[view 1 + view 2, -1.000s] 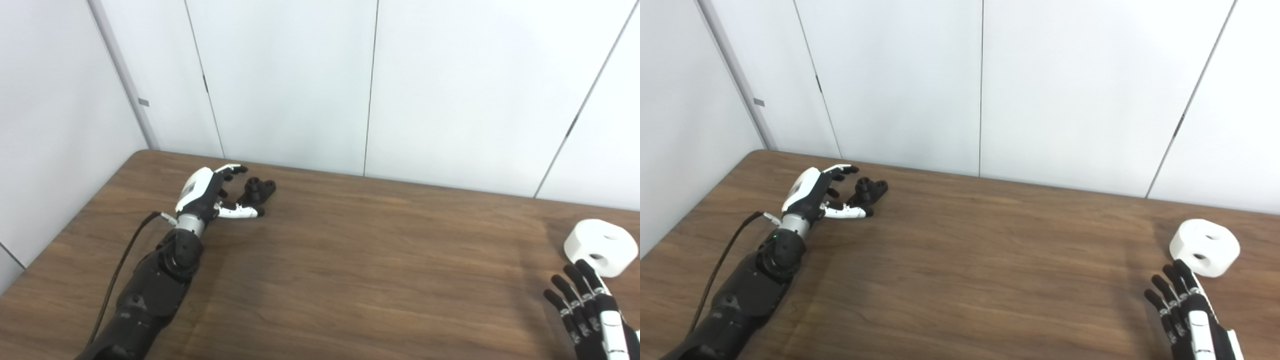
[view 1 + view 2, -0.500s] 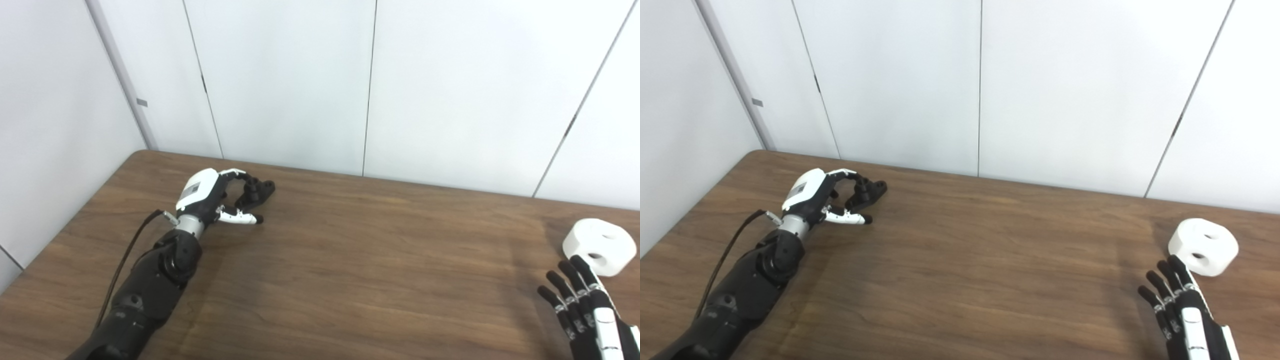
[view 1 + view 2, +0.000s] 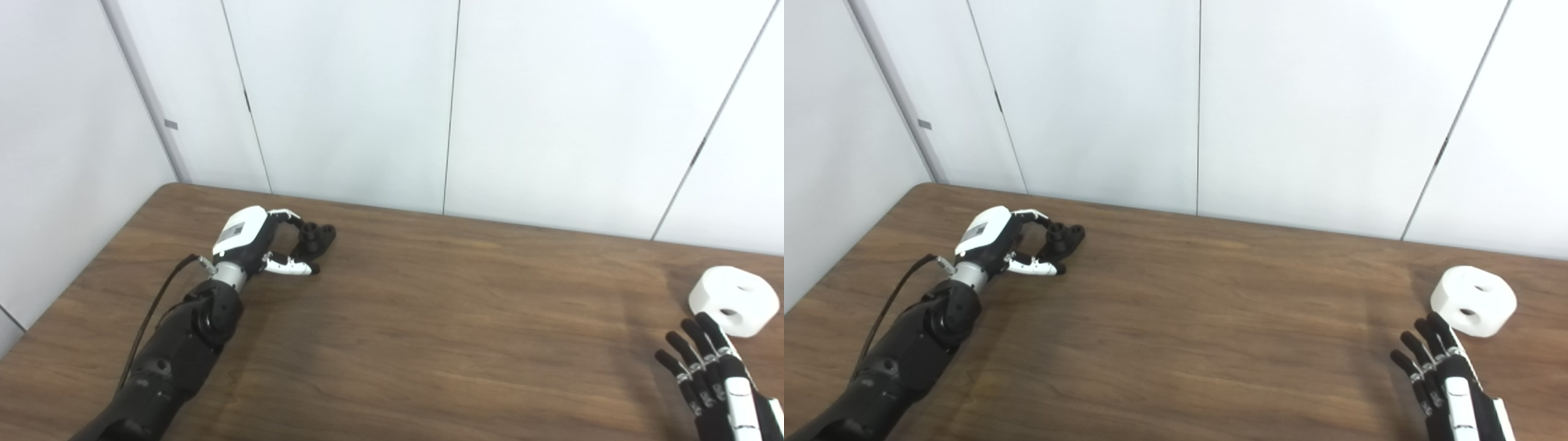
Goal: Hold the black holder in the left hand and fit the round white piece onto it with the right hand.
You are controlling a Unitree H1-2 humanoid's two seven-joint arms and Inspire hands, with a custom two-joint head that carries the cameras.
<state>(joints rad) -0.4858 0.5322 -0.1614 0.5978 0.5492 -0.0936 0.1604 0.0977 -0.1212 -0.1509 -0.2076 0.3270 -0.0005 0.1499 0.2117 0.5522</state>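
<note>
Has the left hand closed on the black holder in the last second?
Yes. The left hand curled its fingers over the holder, which stayed put on the table.

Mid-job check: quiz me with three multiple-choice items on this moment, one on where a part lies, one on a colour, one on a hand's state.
1. Where does the round white piece lie?
A. far right of the table
B. beside the left hand
C. on the black holder

2. What colour is the holder?
A. white
B. black
C. red

3. How is the right hand?
A. shut on the white piece
B. shut on the holder
C. open, fingers spread

Answers: 1 A, it sits near the right edge; 2 B, it shows dark at the left hand, whose fingers curl around it; 3 C, it holds nothing, just short of the piece.
</note>
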